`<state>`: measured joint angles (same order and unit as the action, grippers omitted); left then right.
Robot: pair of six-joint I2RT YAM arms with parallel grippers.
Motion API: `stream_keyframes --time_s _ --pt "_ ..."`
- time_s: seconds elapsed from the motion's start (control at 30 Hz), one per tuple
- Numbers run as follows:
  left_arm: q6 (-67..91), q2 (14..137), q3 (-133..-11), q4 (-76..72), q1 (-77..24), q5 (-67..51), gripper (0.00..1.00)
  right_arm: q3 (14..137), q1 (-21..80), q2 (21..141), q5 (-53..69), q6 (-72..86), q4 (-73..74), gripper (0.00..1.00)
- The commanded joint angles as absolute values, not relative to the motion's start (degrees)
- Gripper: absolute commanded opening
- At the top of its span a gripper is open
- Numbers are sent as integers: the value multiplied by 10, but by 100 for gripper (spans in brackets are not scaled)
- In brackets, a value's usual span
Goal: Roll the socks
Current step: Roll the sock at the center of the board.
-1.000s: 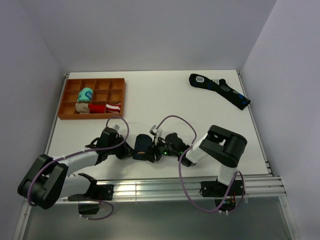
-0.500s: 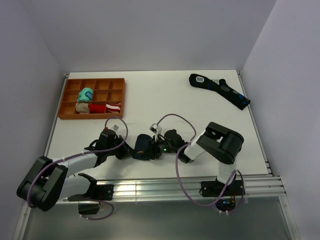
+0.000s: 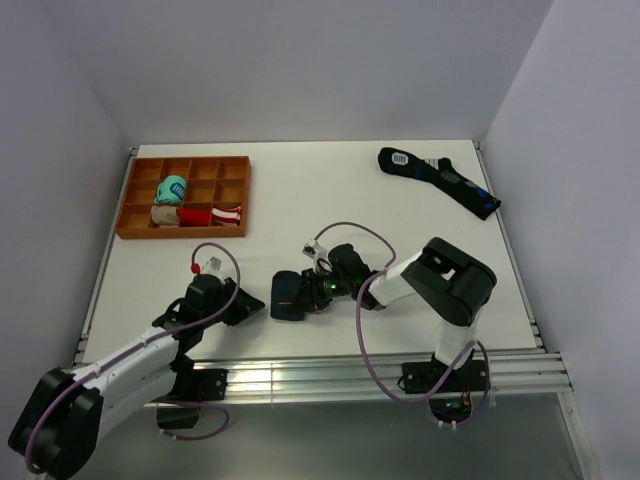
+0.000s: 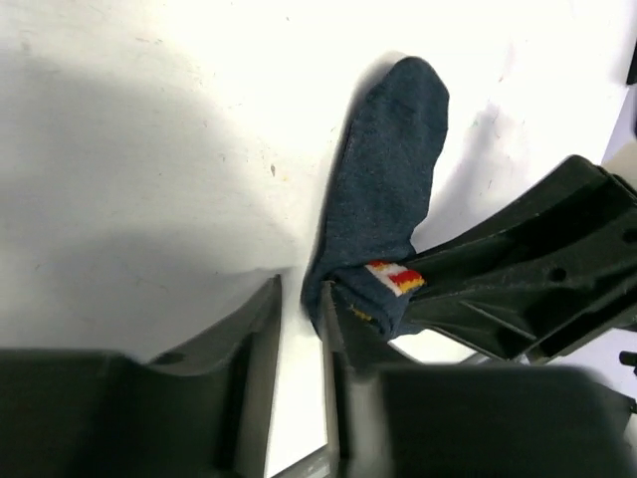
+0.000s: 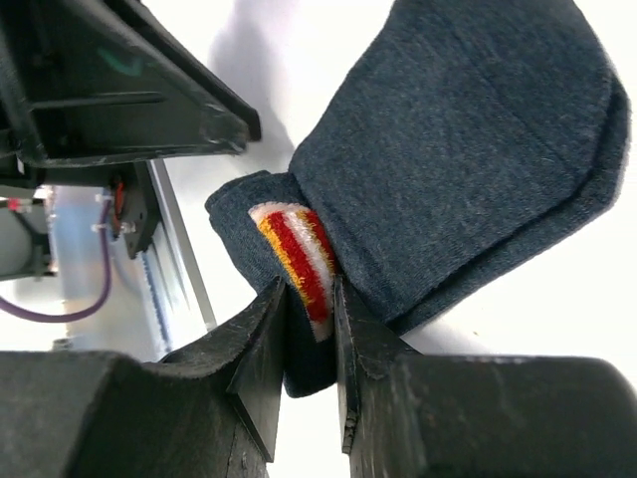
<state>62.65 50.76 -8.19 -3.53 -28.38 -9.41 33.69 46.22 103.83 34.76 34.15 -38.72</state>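
The socks (image 3: 288, 296) are a short dark navy pair lying near the table's front, between my two grippers. In the right wrist view my right gripper (image 5: 311, 299) is shut on the folded end of the socks (image 5: 458, 149), and the red-white-yellow patch (image 5: 299, 249) sits right at its fingertips. From above, the right gripper (image 3: 311, 290) is at the socks' right side. My left gripper (image 4: 302, 291) stands slightly open with only bare table between its fingers. The socks (image 4: 383, 189) lie just beyond its fingertips. From above, the left gripper (image 3: 247, 305) is just left of the socks.
An orange compartment tray (image 3: 236, 196) at the back left holds a teal bundle (image 3: 171, 188), a beige one (image 3: 165, 214) and a red-white one (image 3: 226, 213). A longer dark sock (image 3: 440, 180) lies at the back right. The metal rail (image 3: 300, 375) runs along the near edge.
My left gripper has opened a little and drawn back towards the near left. My right gripper has closed on the socks' folded end.
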Motion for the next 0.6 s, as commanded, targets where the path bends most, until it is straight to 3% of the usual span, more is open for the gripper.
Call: stream_keyframes --time_s 0.0,0.13,0.57 --pt "629 451 -73 -11 -303 -31 30 340 447 1066 349 332 -225 10" --pt "621 411 -66 -30 -337 -2 37 373 446 1071 372 322 -142 10" --pt "617 407 -30 -137 -477 143 43 455 426 1109 388 249 47 10"
